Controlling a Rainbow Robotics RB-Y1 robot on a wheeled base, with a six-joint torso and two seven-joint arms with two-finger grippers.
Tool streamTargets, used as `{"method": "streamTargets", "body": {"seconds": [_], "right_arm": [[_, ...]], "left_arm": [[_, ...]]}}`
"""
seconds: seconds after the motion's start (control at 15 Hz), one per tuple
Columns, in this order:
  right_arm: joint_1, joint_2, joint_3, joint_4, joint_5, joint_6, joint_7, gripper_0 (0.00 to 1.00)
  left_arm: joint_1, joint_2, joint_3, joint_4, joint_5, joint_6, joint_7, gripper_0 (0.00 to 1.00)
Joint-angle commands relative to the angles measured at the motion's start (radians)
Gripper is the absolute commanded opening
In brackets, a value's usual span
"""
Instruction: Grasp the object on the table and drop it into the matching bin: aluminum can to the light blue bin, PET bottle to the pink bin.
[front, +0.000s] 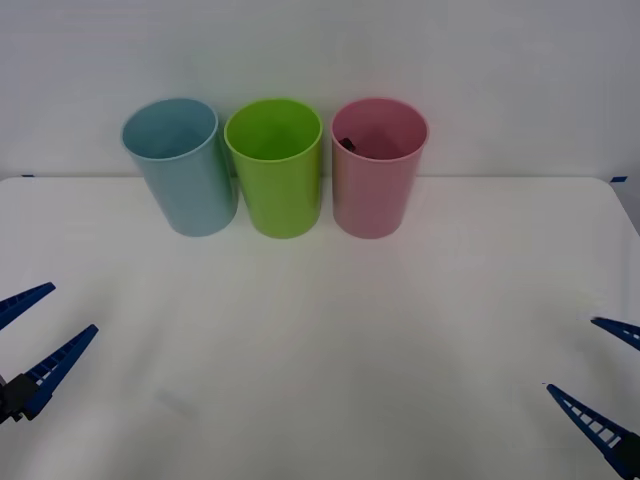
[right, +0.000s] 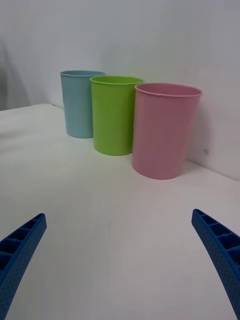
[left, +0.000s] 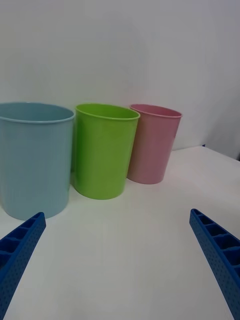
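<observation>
Pink bin (front: 372, 190) is holding the PET bottle (front: 345, 143); left gripper (front: 28, 335) and right gripper (front: 603, 368) are hovering spread apart above the table (front: 320, 350).

from my remote seat this reads as a bare lab test setup: a plain white table (front: 320, 330) against a blank white wall (front: 320, 50), three coloured cups (front: 285, 165) lined up on it.
</observation>
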Motion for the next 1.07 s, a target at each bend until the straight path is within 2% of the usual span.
{"method": "streamTargets", "body": {"seconds": [0.07, 0.4, 1.07], "right_arm": [[0.000, -0.042, -0.020, 0.068, -0.027, -0.009, 0.007, 1.00], [-0.010, -0.085, -0.036, 0.169, -0.036, -0.054, 0.026, 1.00], [-0.023, -0.086, -0.002, 0.175, -0.036, -0.040, 0.020, 1.00]], "left_arm": [[0.000, 0.000, 0.000, 0.000, 0.000, 0.000, 0.000, 1.00], [0.000, 0.000, 0.000, 0.000, 0.000, 0.000, 0.000, 1.00], [0.000, 0.000, 0.000, 0.000, 0.000, 0.000, 0.000, 1.00]]}}
